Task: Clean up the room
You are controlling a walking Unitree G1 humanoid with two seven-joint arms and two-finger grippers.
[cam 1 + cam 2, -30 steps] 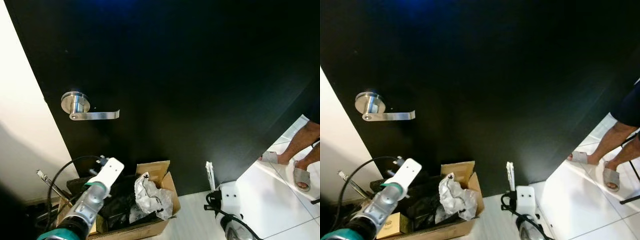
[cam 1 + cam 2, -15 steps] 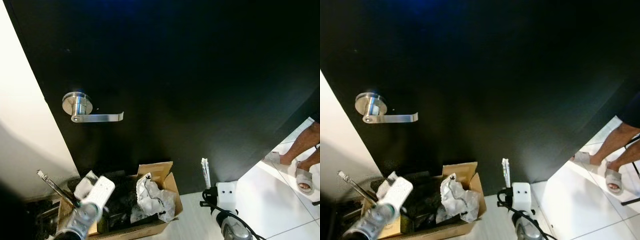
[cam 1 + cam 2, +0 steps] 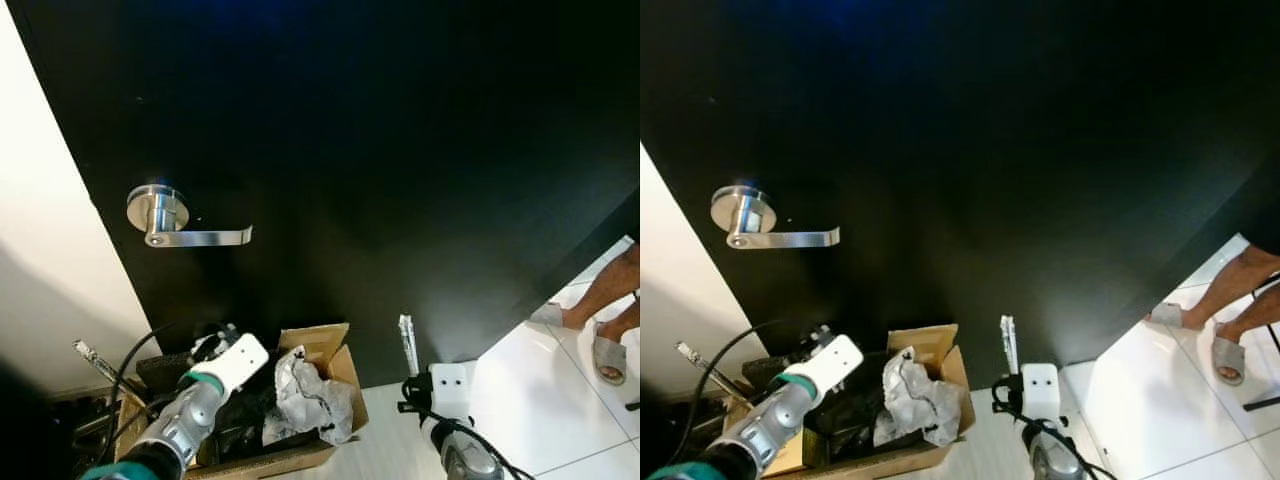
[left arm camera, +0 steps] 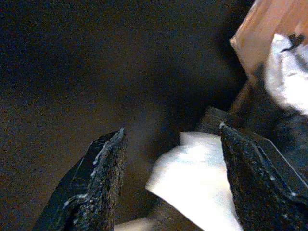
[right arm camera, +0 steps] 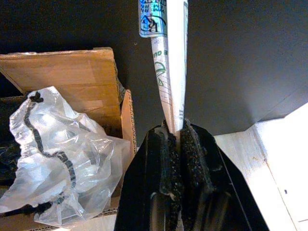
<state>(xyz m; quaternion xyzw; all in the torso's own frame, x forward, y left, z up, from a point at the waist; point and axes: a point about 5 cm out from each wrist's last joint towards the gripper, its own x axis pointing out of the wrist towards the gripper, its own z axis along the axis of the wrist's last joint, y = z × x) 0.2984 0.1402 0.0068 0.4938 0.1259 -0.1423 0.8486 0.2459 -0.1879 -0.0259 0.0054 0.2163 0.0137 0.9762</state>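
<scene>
An open cardboard box [image 3: 322,341] stands on the floor against the black door [image 3: 400,150]. It holds crumpled clear plastic [image 3: 312,402] and dark rubbish. My left gripper [image 4: 171,130] hovers open over the box's left part, with a white piece [image 4: 192,168] lying below its fingers; its arm [image 3: 200,395] reaches in from the lower left. My right gripper [image 5: 175,132] is shut on a long flat white paper wrapper [image 5: 168,62] that stands upright just right of the box; the wrapper [image 3: 407,344] sticks up in front of the door.
The door's silver lever handle [image 3: 165,214] is at upper left, beside a pale wall [image 3: 50,250]. A person's sandalled feet [image 3: 598,340] stand on the white tiled floor [image 3: 540,400] at right. Cables and a metal rod [image 3: 100,362] lie left of the box.
My left arm dipped low half a second ago and has come back up over the box's left part. The right gripper with the wrapper has drifted slightly left.
</scene>
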